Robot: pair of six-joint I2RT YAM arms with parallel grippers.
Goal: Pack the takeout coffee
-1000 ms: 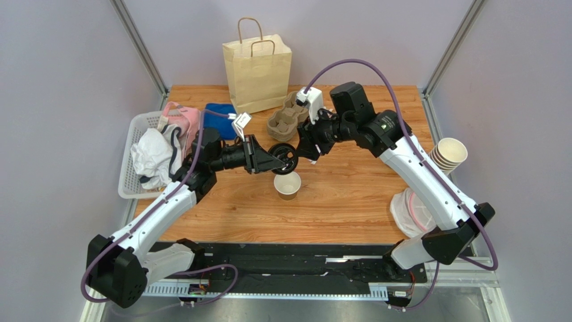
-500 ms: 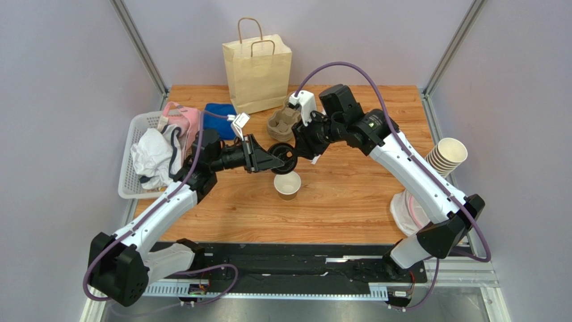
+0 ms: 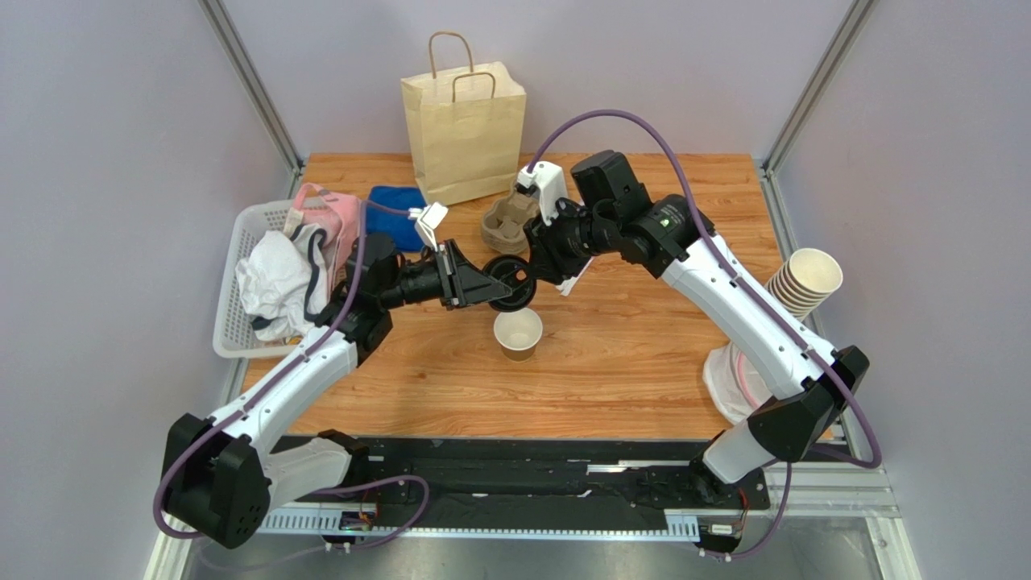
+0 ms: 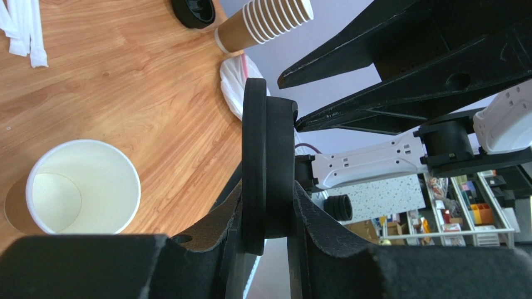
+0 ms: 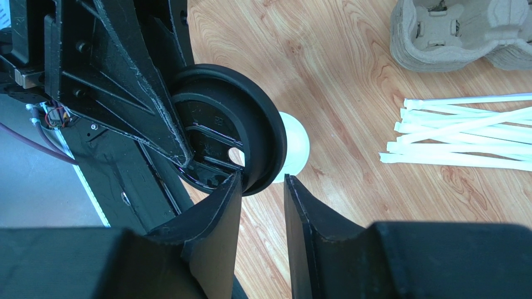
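No lidded cup shows. A lidless tan paper cup [image 3: 518, 332] with a white inside stands mid-table, also in the left wrist view [image 4: 81, 187] and partly hidden in the right wrist view [image 5: 295, 149]. My left gripper [image 3: 502, 288] is shut on a round black lid [image 3: 517, 279] and holds it roughly flat above the cup; the lid sits clamped between the pads [image 4: 268, 168]. My right gripper [image 3: 541, 268] is open at the lid's right side. Its fingertips straddle the lid's rim [image 5: 250, 137] with a gap left.
A tan paper bag [image 3: 464, 127] stands at the back. A pulp cup carrier [image 3: 506, 225] and white straws [image 5: 462, 131] lie behind the grippers. A cup stack [image 3: 808, 280] is at the right edge. A white basket [image 3: 230, 344] of cloths is left, a blue cloth [image 3: 393, 206] beside it.
My right arm has moved slightly left and partly closed its fingers at the lid. The left gripper with the lid has hardly shifted. The cup has not moved.
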